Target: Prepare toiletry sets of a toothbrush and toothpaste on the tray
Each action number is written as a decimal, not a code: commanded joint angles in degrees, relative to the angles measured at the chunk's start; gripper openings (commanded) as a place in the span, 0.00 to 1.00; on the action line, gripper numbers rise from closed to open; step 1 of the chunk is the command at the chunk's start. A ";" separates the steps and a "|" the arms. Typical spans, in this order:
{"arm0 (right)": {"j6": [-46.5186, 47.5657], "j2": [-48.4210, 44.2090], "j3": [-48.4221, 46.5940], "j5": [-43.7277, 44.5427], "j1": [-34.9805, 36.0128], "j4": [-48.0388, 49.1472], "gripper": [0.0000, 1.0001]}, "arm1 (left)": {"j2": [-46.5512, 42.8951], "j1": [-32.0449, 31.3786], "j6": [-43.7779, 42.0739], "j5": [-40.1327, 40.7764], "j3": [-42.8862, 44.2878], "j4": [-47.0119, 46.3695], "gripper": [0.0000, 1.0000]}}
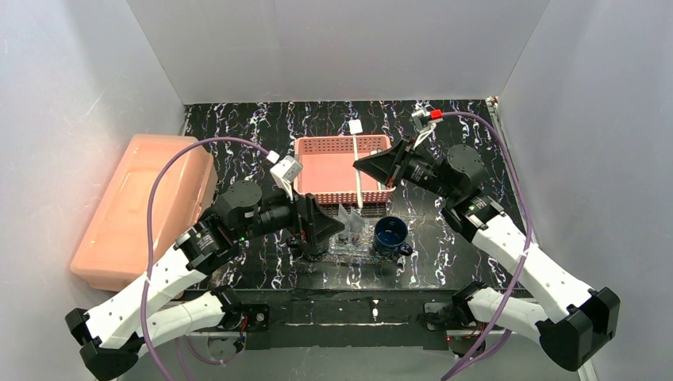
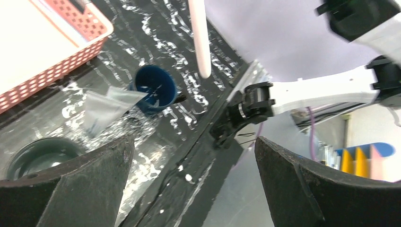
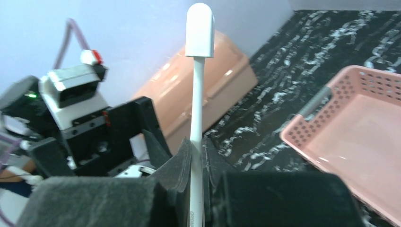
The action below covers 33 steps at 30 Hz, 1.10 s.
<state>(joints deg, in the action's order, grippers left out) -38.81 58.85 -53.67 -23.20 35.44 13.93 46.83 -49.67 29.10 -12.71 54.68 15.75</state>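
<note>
Right wrist view has the right fingers [image 3: 182,163] shut tight on the middle of the toothbrush [image 3: 196,104]. It stands up between them with its white head topmost. Behind it lie a pink perforated basket [image 3: 364,137] and a big salmon box [image 3: 222,71].

Only the top external view places the brush. It is held in the air over the right part of that basket, running from the far rim towards the near rim and clear of the tray [image 1: 359,252].

Left wrist view shows the left fingers [image 2: 90,184] spread wide with nothing between them, which the top view cannot show because the arm's own body covers them. Between them, farther off, the bare end of the toothbrush handle hangs above the black marbled counter [image 1: 444,238].

Below it a blue cup [image 2: 156,87] stands at the right end of the glittery tray. A silvery packet [image 2: 106,109] has one corner at the cup's rim. A dark green cup [image 2: 42,156] sits by the left finger, and from above it is hidden under that arm.
</note>
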 commanded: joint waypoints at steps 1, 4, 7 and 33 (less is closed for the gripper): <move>-9.84 -1.80 2.11 -2.07 1.19 13.47 0.01 | -1.08 0.19 6.40 -5.50 -1.98 -9.76 0.98; -14.37 -1.66 4.17 -2.20 2.28 19.71 0.01 | -1.00 0.20 9.11 -6.70 -2.91 -13.44 0.98; -18.30 -0.86 5.82 -2.36 3.71 25.28 0.01 | -0.91 0.22 11.31 -8.12 -4.02 -17.11 0.98; -23.18 3.60 6.56 3.60 13.15 40.98 0.01 | -1.70 0.21 19.23 -14.90 -6.59 -29.74 0.73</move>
<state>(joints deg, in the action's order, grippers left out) -61.76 62.92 -46.63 -21.30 47.92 49.23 46.41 -49.67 47.81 -25.43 48.47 -10.31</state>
